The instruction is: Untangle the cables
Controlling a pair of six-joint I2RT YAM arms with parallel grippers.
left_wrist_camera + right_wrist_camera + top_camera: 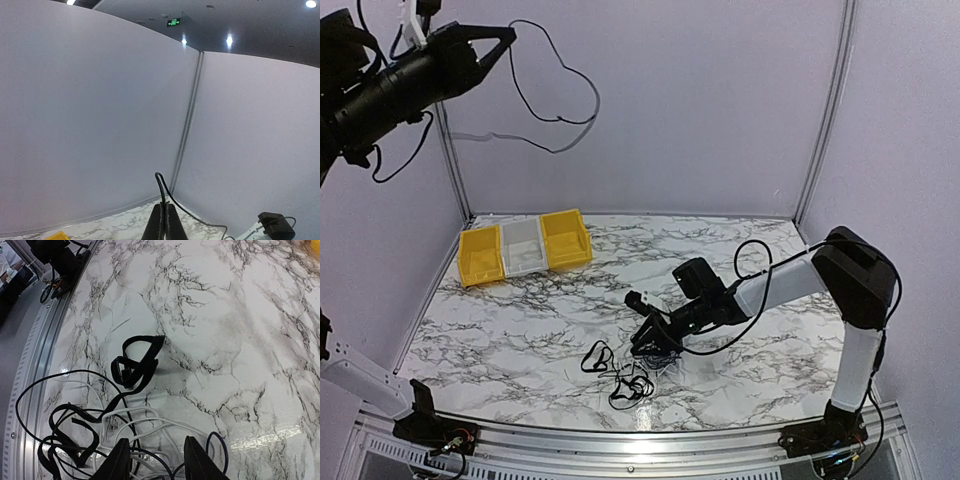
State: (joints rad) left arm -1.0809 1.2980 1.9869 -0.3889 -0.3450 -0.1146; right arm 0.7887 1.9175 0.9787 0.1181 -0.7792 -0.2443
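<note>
- The left arm (390,80) is nearest the top camera, raised high over the far left corner. Its left gripper (164,225) is pinched shut on one thin black cable (160,187).
- From the pinch, that cable hangs in a wide loop in the air against the back wall. The wrist view shows it running down to the right, but I cannot tell whether its far end is clear of the heap.
- The marble table (520,320) carries everything else.
- The right arm (790,280) reaches low across the table toward the near middle.
- A row of bins (525,245), yellow, white and yellow, stands at the far left, well apart from the work.
- The tangle (630,380) lies near the front edge: black and white strands in crossed loops.
- The right gripper (156,465) is down on the tangle with its jaws partly open. White and dark strands lie between them, and none is clamped.
- A flat black strap (140,360) lies curled just beside the tangle.
- Step in hand, as I judge it: one cable is being drawn out while the other hand readies to pin the rest.
- The next move likely calls for closing the right jaws on the heap, not on the lifted strand, and then a slow pull, since a snag would drag the whole knot.
</note>
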